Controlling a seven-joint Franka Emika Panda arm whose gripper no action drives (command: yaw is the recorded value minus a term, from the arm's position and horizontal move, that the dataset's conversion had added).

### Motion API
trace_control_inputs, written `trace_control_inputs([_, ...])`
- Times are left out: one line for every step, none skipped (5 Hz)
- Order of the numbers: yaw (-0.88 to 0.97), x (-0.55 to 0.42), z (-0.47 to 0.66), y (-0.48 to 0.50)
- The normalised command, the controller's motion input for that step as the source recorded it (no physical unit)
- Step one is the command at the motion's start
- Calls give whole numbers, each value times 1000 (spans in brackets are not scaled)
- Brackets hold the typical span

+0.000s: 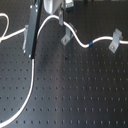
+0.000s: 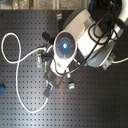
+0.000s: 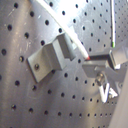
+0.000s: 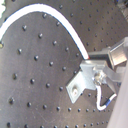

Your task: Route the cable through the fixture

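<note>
The white cable (image 1: 80,40) runs across the black perforated board in the first exterior view and rises in an arch to my gripper (image 1: 59,20) at the top. The gripper looks shut on the cable right beside a small metal fixture (image 1: 65,38). Past it the cable carries a blue band (image 1: 91,45) and reaches a second fixture (image 1: 116,39). In the second wrist view the cable (image 4: 55,20) arcs down to the fixture (image 4: 82,80) and comes out beyond it with the blue band (image 4: 103,105). The first wrist view shows the fixture (image 3: 50,57) close to the fingertip (image 3: 107,57).
The arm's white body (image 2: 65,47) hides much of the board in the second exterior view; a wide cable loop (image 2: 15,60) lies to the second exterior view's left. A black bar (image 1: 31,32) slants down beside the gripper. Another cable run (image 1: 27,90) trails toward the front left.
</note>
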Motion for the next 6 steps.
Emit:
trace_control_inputs([-414,113,2,-389])
trace_control_inputs([-403,196,-13,-411])
trace_control_inputs([0,-7,15,-20])
trace_control_inputs([517,-16,120,7])
trace_control_inputs([711,11,103,24])
trace_control_inputs([797,2,131,0])
